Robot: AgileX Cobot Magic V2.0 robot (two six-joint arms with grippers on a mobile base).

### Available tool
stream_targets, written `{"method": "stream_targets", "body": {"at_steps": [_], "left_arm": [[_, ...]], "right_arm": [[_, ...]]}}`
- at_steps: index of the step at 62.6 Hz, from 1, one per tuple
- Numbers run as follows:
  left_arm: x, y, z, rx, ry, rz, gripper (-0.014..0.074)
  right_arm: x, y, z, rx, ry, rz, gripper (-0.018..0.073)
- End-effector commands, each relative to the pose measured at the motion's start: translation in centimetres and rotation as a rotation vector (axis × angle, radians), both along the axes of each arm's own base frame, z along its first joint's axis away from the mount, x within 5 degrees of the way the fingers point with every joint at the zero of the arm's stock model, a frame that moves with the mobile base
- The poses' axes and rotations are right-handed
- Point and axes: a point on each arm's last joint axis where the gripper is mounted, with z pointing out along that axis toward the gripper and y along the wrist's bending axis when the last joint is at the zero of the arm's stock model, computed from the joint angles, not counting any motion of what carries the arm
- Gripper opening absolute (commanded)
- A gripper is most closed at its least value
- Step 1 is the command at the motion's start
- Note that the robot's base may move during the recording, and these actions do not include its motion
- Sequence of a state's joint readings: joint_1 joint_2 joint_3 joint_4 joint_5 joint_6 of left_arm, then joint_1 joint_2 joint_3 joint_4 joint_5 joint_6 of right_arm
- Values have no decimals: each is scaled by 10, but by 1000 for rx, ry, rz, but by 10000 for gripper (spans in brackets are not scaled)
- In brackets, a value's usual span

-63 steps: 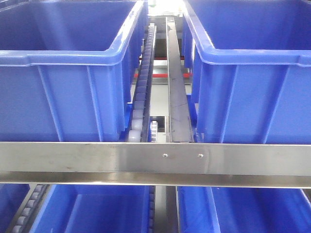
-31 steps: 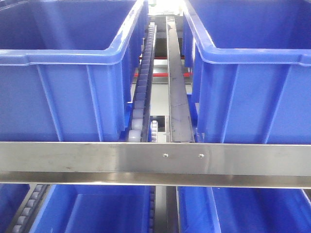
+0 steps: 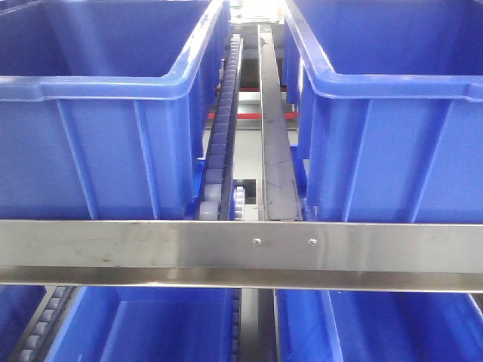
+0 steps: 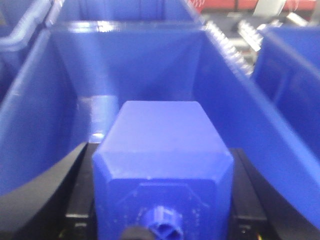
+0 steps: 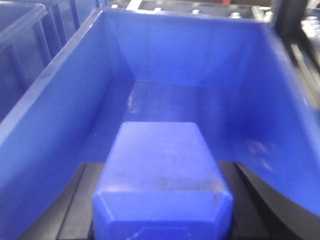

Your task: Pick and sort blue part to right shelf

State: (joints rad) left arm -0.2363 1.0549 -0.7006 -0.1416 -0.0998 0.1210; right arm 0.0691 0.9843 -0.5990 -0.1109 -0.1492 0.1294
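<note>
In the right wrist view my right gripper (image 5: 162,170) is shut on the blue part (image 5: 160,155), a solid-blue block with sloped shoulders. Its cap end is cut off by the frame's bottom edge. It hangs over the inside of a large blue bin (image 5: 75,100) of the right shelf (image 3: 226,245). In the left wrist view my left gripper (image 4: 162,155) is shut on a blue block with a small round knob (image 4: 162,150), over another blue bin (image 4: 30,125). Neither gripper shows in the front view.
The front view shows the steel front rail with two screws (image 3: 284,242), two upper blue bins (image 3: 98,113) (image 3: 392,113), white roller tracks (image 3: 220,136) and a steel divider (image 3: 273,136) between them, and lower bins (image 3: 151,324) beneath.
</note>
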Motion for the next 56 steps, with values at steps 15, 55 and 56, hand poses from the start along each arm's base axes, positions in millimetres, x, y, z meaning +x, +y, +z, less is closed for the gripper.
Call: {"method": "stream_targets", "body": {"at_steps": [15, 55, 56], "left_arm": [[64, -15, 8, -13, -97, 17, 323], [66, -16, 7, -9, -73, 13, 583], [66, -16, 7, -9, -73, 13, 580]], "right_arm": [[45, 6, 10, 10, -183, 35, 372], [48, 2, 13, 106, -145, -21, 630], [48, 2, 13, 106, -142, -21, 630]]}}
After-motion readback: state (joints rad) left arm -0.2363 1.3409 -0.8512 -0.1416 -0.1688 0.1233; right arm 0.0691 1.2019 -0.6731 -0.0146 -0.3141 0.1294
